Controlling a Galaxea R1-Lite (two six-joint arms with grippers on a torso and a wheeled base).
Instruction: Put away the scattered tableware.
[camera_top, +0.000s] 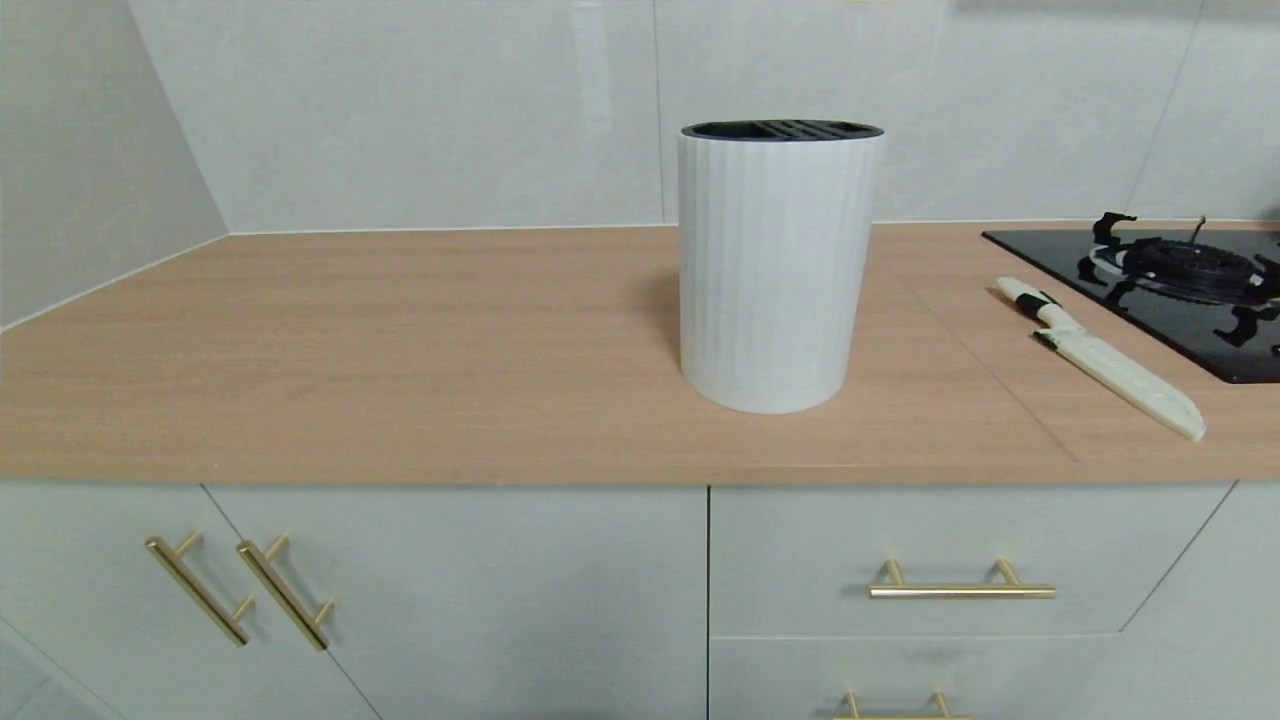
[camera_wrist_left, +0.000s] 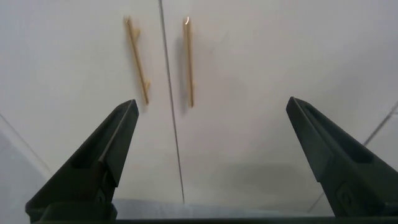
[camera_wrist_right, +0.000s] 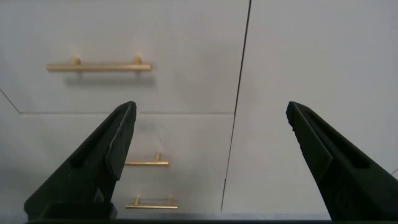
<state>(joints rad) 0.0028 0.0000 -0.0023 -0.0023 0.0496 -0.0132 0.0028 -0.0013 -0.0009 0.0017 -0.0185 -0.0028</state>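
Observation:
A white ribbed knife holder (camera_top: 775, 270) with a black slotted top stands upright near the middle of the wooden counter (camera_top: 400, 360). A white knife (camera_top: 1100, 358) with a white and black handle lies flat on the counter to its right, beside the hob. My left gripper (camera_wrist_left: 211, 112) is open with nothing between its fingers and faces the white cabinet doors. My right gripper (camera_wrist_right: 211, 115) is also open with nothing in it and faces the drawer fronts.
A black gas hob (camera_top: 1180, 285) sits at the counter's right end. Grey tiled walls close off the back and left. Below the counter are cabinet doors with two gold handles (camera_top: 240, 590) and drawers with gold handles (camera_top: 960, 588).

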